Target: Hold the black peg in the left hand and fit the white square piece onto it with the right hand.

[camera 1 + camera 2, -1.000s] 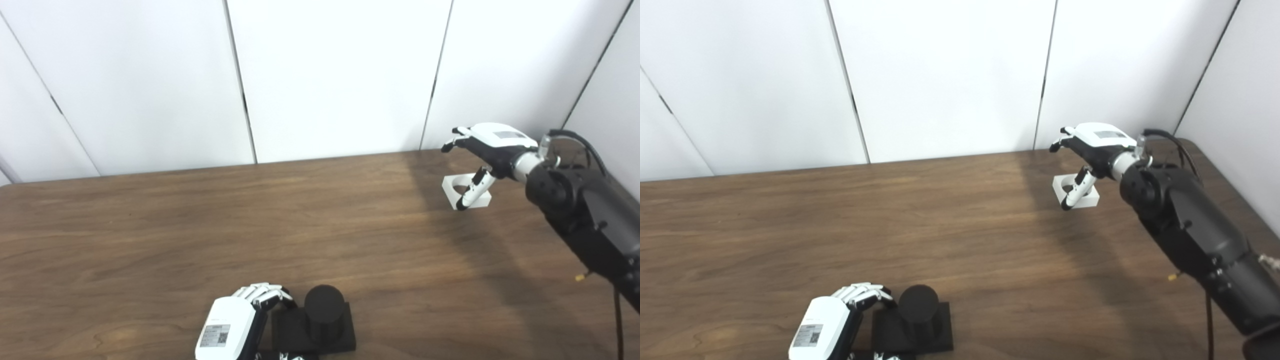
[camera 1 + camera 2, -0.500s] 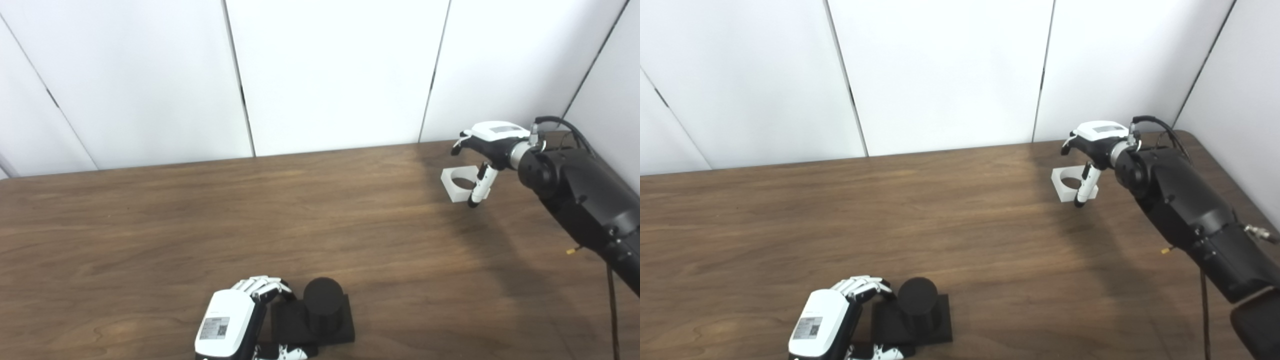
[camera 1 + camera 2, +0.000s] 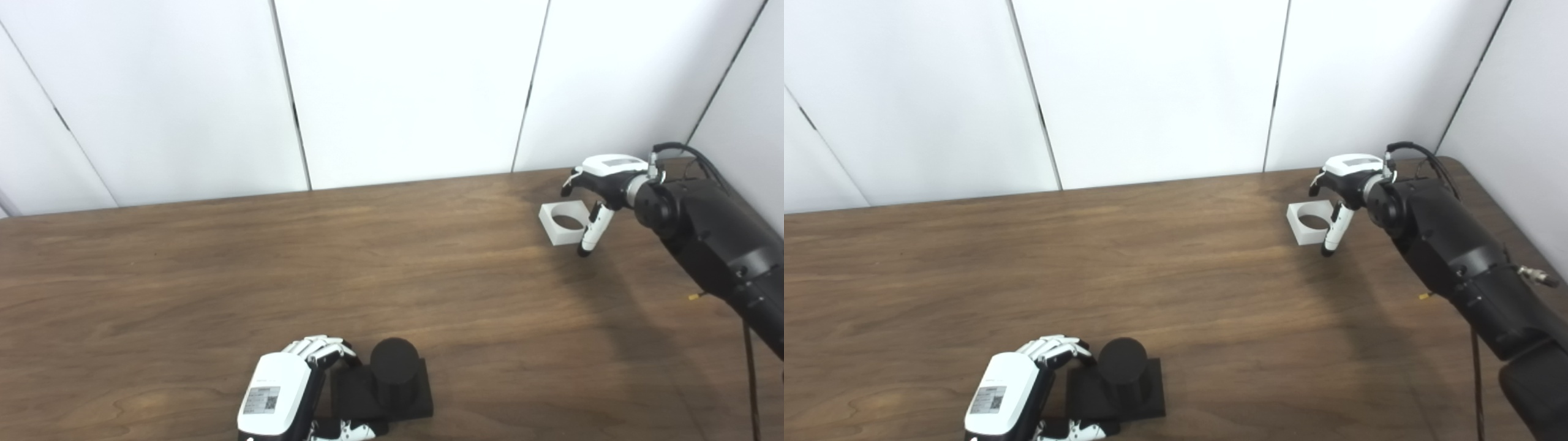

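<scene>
my left hand [image 3: 278,398] grips the black cylindrical peg's square base [image 3: 392,386] at six o'clock; my right hand [image 3: 603,177], fingers spread and empty, hovers over the white square plastic piece [image 3: 560,223] at two o'clock.

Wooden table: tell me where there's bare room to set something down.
The wooden table is bare across its left and middle, between the black peg on its square base and the white square piece. It is crowded only around the left hand and the right hand.

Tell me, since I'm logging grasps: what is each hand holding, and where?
Left hand grips the black peg by its square base. Right hand holds nothing, open over the white square piece.
</scene>
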